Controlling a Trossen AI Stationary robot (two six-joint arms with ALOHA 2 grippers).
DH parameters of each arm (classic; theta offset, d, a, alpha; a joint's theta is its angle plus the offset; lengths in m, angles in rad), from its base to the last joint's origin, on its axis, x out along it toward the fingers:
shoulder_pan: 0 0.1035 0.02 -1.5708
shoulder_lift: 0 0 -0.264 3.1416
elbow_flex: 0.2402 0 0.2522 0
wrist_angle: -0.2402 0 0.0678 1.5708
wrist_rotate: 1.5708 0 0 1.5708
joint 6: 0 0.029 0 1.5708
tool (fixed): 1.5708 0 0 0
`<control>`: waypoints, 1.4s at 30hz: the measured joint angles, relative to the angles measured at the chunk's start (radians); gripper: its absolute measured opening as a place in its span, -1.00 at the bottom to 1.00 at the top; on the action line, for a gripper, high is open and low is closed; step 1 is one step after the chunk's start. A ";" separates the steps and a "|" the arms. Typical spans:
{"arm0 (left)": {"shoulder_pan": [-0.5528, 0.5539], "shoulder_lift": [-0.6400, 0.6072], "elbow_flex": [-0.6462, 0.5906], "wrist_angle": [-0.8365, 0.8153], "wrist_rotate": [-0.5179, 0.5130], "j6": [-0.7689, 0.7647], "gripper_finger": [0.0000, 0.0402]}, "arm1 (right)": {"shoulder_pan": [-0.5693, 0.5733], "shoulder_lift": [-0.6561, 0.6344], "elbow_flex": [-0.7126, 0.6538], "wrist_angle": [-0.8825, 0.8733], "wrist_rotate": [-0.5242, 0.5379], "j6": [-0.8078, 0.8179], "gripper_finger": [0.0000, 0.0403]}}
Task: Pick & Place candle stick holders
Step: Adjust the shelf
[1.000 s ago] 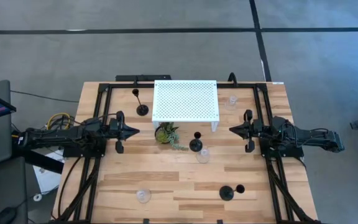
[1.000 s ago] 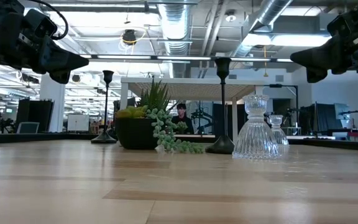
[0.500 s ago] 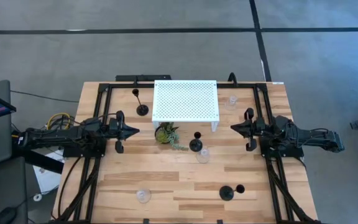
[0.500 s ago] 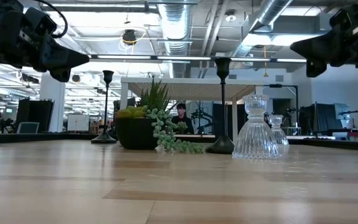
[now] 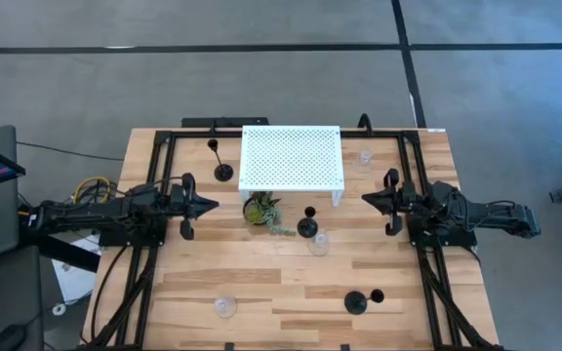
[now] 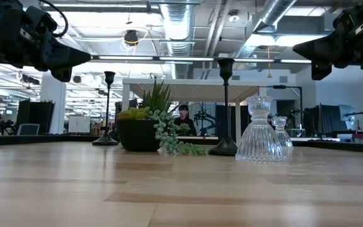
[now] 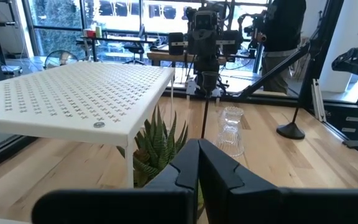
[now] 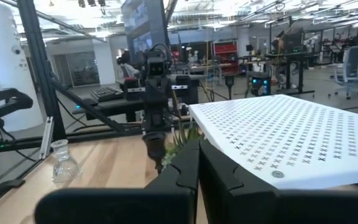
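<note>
Left gripper (image 5: 210,204): left of the white perforated stand (image 5: 292,157), fingers pressed together, holding nothing.
Black candle stick holders: one (image 5: 222,171) at the stand's left edge, one (image 5: 307,226) in front of the stand beside the potted plant (image 5: 260,210), one (image 5: 356,301) standing well in front.
Glass candle stick holders: one (image 5: 225,307) far front-left of the stand, one (image 5: 318,244) just in front, one (image 5: 364,158) at its right.
Right gripper (image 5: 368,201): right of the stand, fingers pressed together, empty.
</note>
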 joint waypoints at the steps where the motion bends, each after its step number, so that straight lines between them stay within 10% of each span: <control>1: 0.000 0.000 0.000 0.003 0.000 -0.004 -0.96 | 0.000 0.002 0.000 -0.001 0.001 0.000 -1.00; 32: 0.000 0.164 0.015 0.175 0.014 -0.101 -0.96 | 0.071 0.699 0.309 0.006 0.000 0.046 -1.00; 42: -0.017 0.416 0.130 0.177 0.015 -0.065 -0.97 | 0.109 0.729 0.315 0.028 -0.001 0.011 -1.00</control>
